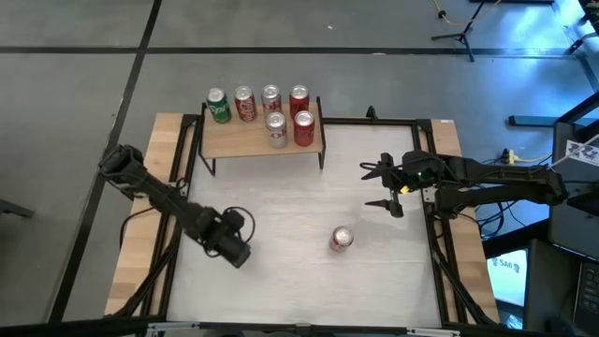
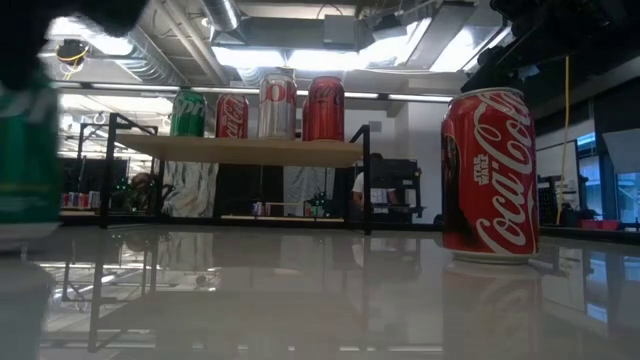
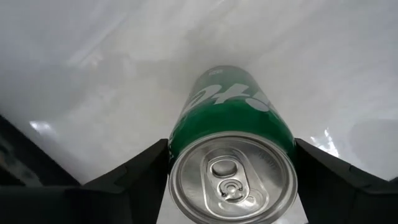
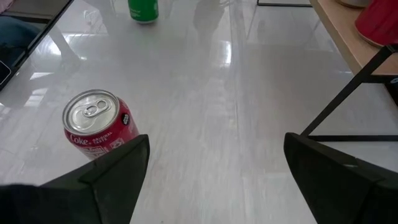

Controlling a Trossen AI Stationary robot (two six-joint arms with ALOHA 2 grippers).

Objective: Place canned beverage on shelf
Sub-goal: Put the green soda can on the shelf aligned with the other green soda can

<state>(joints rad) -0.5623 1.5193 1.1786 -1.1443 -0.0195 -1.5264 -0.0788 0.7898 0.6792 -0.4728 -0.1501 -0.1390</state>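
Six cans already line the shelf [image 1: 245, 140]. The left claw [image 3: 230, 186] holds a green can [image 3: 231, 124] just above the surface [image 1: 281, 215]. The right claw [image 4: 214, 174] waits wide near the red can [image 1: 342, 239].

Green can [image 2: 25, 150] blurred, edge-cropped

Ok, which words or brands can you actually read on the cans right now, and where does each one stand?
"Coca-Cola" and "STAR WARS": red can standing on the white table.
"Coke", with "ORIGINAL TASTE" under it: the same red can, right wrist view.
Green can between the left pincer's fingers: white lettering cut off, unreadable.
Shelf cans: "Coca-Cola" on red ones, "Coke" on a silver one.
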